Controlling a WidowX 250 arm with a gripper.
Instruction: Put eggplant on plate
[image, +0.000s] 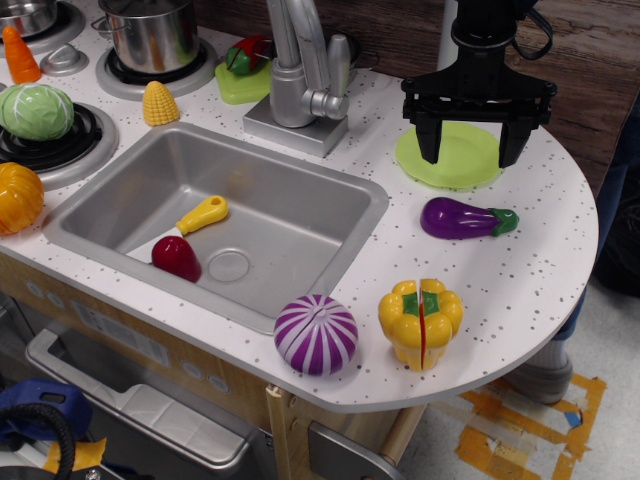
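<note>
The purple eggplant (462, 218) lies on the white counter right of the sink, its green stem cap pointing right. The lime-green round plate (458, 165) sits just behind it. My black gripper (472, 152) hangs over the plate with its two fingers spread wide and nothing between them. It is behind the eggplant and apart from it.
A steel sink (300, 225) holds a dark red toy vegetable (176, 257) and a yellow-handled tool (203, 214). A purple-and-white striped toy (316, 334) and a yellow pepper (421, 320) stand near the front edge. The faucet (300, 70) stands left of the plate.
</note>
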